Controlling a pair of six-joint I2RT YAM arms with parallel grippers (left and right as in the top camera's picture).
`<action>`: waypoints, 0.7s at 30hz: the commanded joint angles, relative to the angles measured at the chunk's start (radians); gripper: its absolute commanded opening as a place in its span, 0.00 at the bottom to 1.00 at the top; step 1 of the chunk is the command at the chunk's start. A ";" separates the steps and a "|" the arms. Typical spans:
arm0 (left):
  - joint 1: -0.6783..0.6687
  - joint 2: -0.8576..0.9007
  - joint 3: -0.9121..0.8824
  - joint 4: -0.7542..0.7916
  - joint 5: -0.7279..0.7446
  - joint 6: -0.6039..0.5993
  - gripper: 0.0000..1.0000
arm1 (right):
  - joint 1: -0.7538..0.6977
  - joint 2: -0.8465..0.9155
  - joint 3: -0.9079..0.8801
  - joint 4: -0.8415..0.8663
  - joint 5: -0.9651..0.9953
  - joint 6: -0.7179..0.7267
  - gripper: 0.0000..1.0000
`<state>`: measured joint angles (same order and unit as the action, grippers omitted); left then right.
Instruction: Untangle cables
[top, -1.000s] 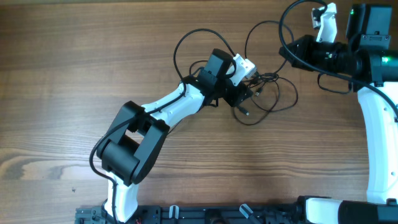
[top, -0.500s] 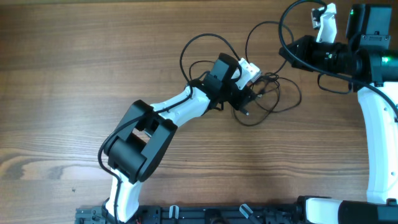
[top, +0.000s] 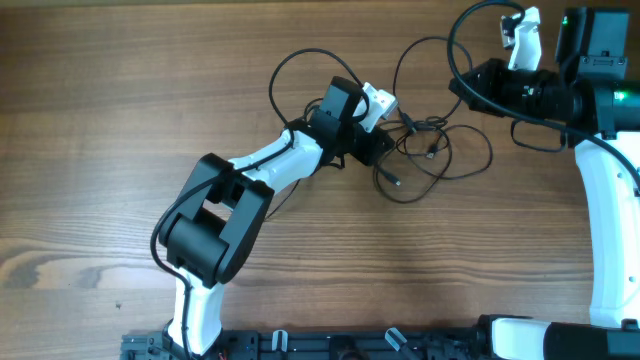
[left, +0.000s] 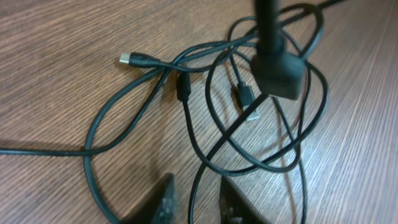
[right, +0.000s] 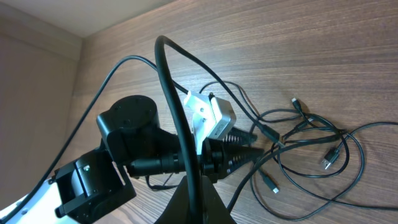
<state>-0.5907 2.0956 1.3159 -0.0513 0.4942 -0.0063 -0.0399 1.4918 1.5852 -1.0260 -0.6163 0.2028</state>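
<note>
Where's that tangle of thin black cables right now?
Overhead view: the cables lie on the wooden table right of centre, just ahead of the left hand.

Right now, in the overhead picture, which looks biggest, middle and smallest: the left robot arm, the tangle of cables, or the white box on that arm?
1. left arm, biggest by far
2. cables, a smaller spread
3. white box, tiny

Cables (top: 432, 152) on table (top: 100, 120) — right of left tool (top: 380, 151)
</note>
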 joint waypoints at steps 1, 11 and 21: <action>-0.013 -0.025 0.018 0.024 0.009 -0.003 0.47 | 0.004 -0.026 0.013 -0.002 0.013 -0.021 0.04; -0.026 -0.025 0.018 0.110 0.011 -0.003 0.51 | 0.004 -0.033 0.013 -0.027 0.008 -0.047 0.04; -0.040 -0.019 0.018 0.221 0.077 -0.031 0.42 | 0.004 -0.058 0.013 -0.034 -0.014 -0.046 0.04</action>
<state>-0.6182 2.0953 1.3167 0.1619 0.5396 -0.0216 -0.0399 1.4582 1.5852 -1.0554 -0.6167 0.1768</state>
